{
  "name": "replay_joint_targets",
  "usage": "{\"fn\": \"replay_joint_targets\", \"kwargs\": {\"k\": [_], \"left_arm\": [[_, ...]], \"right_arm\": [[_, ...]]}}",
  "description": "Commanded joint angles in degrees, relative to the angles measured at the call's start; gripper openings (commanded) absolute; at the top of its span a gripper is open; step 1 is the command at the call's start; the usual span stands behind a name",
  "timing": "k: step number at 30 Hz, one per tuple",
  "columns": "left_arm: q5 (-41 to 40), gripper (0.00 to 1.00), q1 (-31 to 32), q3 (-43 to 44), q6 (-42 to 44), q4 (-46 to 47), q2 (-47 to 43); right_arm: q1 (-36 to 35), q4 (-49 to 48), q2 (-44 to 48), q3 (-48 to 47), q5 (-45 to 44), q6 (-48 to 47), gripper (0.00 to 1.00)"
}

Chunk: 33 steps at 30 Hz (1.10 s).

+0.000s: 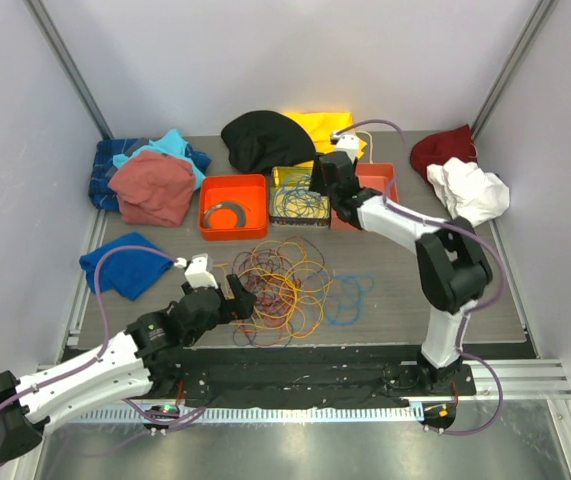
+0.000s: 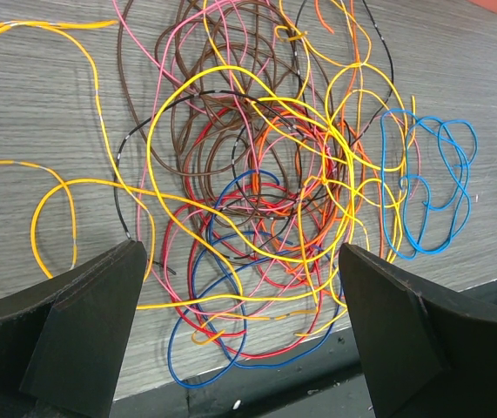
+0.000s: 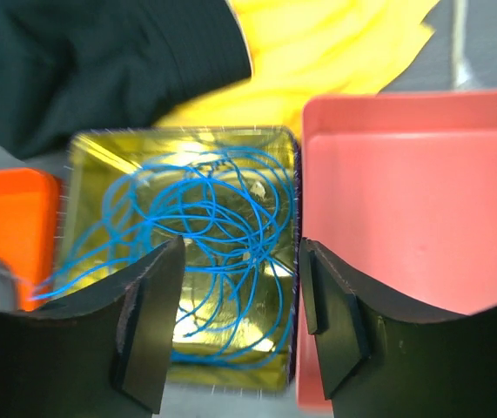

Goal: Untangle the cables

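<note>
Multicoloured cables lie tangled on the worktop, just on the arm-base side of the yellow tray. The left claw is at the tangle's left edge and the right claw is over that tray. Left wrist: fingers wide apart, tangle beyond. Right wrist: fingers apart above the tray, blue cables coiled inside.

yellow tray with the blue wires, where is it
In the top view, the yellow tray sits mid-table toward the back, between the orange tray on its left and the pink tray on its right.
</note>
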<state>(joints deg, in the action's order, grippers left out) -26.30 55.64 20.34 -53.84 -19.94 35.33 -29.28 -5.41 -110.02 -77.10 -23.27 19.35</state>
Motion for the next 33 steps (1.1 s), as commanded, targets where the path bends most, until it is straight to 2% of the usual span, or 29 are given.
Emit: {"fn": "replay_joint_targets", "kwargs": {"k": [1, 6, 9, 14, 18, 19, 23, 26, 30, 33], "left_arm": [[-0.9, 0.98, 0.0, 0.9, 0.9, 2.3, -0.7], [-0.2, 0.98, 0.0, 1.4, 1.5, 3.9, 0.3], [-0.7, 0.99, 0.0, 2.9, 2.7, 3.8, 1.5], [-4.0, 0.99, 0.0, 6.3, 5.4, 4.2, 2.5], [-5.7, 1.00, 0.0, 9.0, 7.6, 6.5, 6.4], [-6.0, 1.00, -0.1, 10.1, 8.1, 6.5, 9.7], [-4.1, 0.99, -2.4, 16.1, 8.1, 6.1, 18.7], [1.4, 0.92, -5.3, 18.2, 7.2, 6.7, 23.4], [3.1, 0.86, -8.1, 19.7, 5.3, 4.7, 25.5], [0.7, 0.84, -9.6, 19.7, 3.6, -1.1, 23.0]], "right_arm": [[-1.2, -4.5, 14.4, 5.2, -5.8, 1.6, 0.63], [-1.7, -4.0, 21.8, 11.3, -6.1, 2.4, 0.63], [-1.9, -4.2, 28.1, 16.7, -2.2, 4.5, 0.58], [-3.8, -5.7, 39.8, 32.7, 1.3, 8.9, 0.53], [-8.9, -4.5, 46.0, 41.3, 2.4, 12.2, 0.48], [-10.4, -3.7, 47.0, 43.4, 1.7, 12.9, 0.47], [-17.6, -2.4, 51.3, 47.2, -0.1, 14.4, 0.43], [-19.8, -0.9, 53.9, 49.1, 1.0, 15.5, 0.40], [-20.7, 1.2, 57.2, 51.3, 1.8, 16.1, 0.39], [-20.9, 1.5, 59.4, 53.5, 3.1, 16.5, 0.38]]}}
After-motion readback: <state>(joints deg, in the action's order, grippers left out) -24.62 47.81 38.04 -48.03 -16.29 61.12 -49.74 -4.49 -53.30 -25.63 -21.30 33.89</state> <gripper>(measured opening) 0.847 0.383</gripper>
